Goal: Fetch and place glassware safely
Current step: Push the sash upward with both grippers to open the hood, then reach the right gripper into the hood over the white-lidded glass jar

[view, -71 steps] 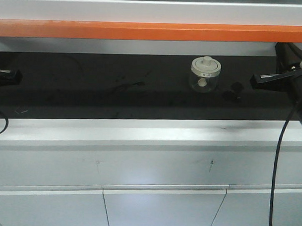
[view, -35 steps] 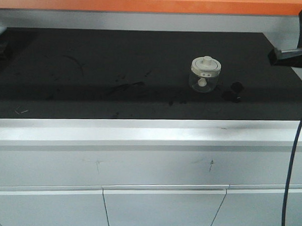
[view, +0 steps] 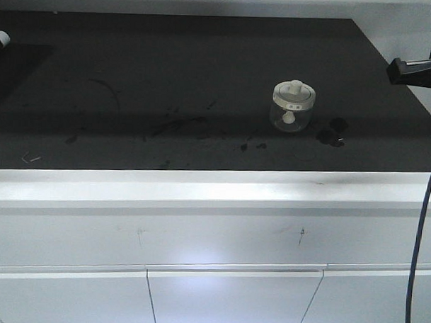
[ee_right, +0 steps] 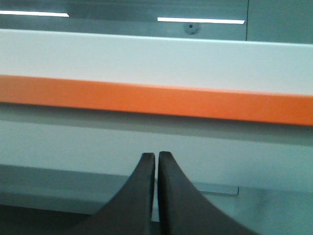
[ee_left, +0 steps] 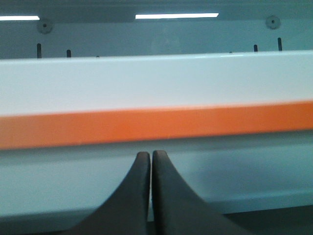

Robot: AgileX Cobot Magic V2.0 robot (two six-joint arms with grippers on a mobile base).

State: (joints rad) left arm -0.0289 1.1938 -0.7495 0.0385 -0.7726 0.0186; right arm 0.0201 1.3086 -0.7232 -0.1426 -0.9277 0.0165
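Currently we see the glass jar [view: 293, 114], cream lid [view: 295, 94] on, right of centre on the black counter [view: 169, 61]; contents unclear. Left tool [ee_left: 150, 157] and right tool [ee_right: 156, 157] are pressed together, gripping nothing.

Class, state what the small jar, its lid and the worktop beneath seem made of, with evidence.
Jar body: probably clear glass, see-through with glints. Lid: opaque cream-white, matte; plastic or ceramic, unclear. Worktop: matte black, scuffed; material uncertain.
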